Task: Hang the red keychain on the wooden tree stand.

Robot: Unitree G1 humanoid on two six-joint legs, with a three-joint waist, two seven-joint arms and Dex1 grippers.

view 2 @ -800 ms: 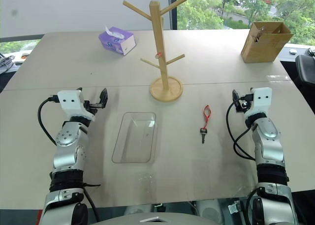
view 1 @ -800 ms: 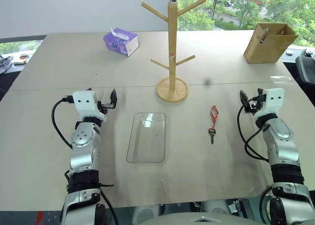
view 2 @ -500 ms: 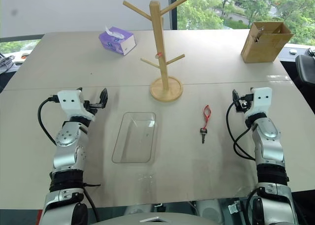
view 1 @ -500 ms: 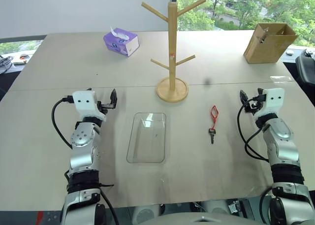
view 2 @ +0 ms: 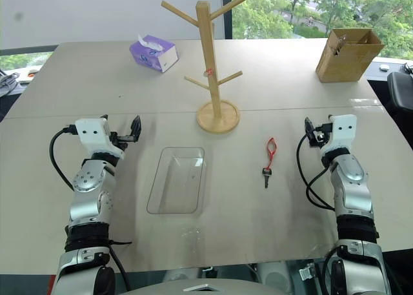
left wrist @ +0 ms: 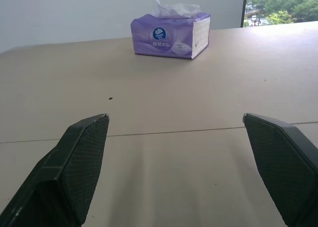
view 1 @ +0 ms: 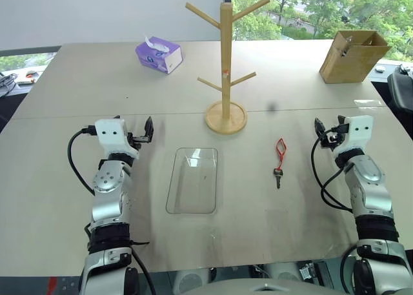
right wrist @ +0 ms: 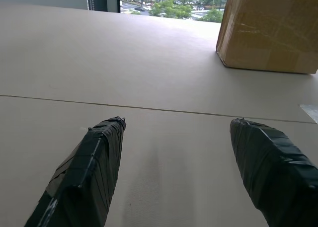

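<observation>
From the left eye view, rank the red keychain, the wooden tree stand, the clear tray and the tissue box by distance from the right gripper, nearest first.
From the right gripper:
1. Red keychain, flat on the table just inboard of it.
2. Wooden tree stand, farther in, at table centre.
3. Clear tray, past the keychain, toward the left arm.
4. Tissue box, far corner on the left side.

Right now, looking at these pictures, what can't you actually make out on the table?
- Inside of the brown box: eye views, its own walls hide it.
- Red mark on the stand: eye views, too small to tell what it is.
- Key's teeth on the keychain: eye views, too small.
- Box top: right wrist view, cut off by the picture's edge.
- Tissue box print: left wrist view, too small to read.
</observation>
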